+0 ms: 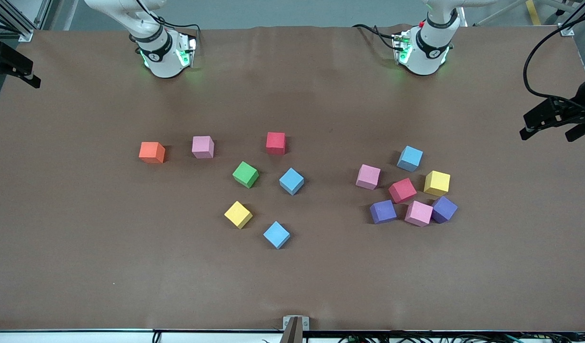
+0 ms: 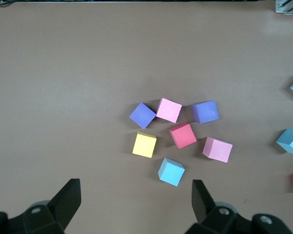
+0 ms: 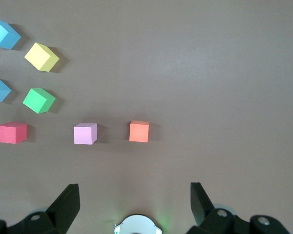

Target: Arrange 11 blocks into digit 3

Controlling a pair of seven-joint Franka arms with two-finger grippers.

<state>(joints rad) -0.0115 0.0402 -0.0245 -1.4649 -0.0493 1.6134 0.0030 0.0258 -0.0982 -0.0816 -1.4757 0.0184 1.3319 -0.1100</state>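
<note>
- Blocks are lying scattered on the brown table (image 1: pixel 83 238), none joined into the digit 3; you are looking at two loose groups.
- Group toward the left arm's end: blue cube (image 1: pixel 410 158), pink cube (image 1: pixel 368 176), red cube (image 1: pixel 402 190), yellow cube (image 1: pixel 437 183), purple cube (image 1: pixel 383 211), second pink cube (image 1: pixel 418 213) and second purple cube (image 1: pixel 444 209), these last two touching.
- Middle group: red block (image 1: pixel 276 143), green cube (image 1: pixel 245 174), blue block (image 1: pixel 291 181), yellow block (image 1: pixel 238 214), and another blue one (image 1: pixel 276 234) lying nearest the front camera.
- Orange cube (image 1: pixel 152 152) and a lone pink block (image 1: pixel 203 146) are sitting toward the right arm's end.
- Left gripper (image 2: pixel 136 204) is hanging open over bare table near its base, holding nothing; right gripper (image 3: pixel 134 204) likewise.
- Front view is catching both grippers' fingers at its edges; the wrist views are showing you their fingers too.
- Left wrist view is clipping the middle group at its edge.
</note>
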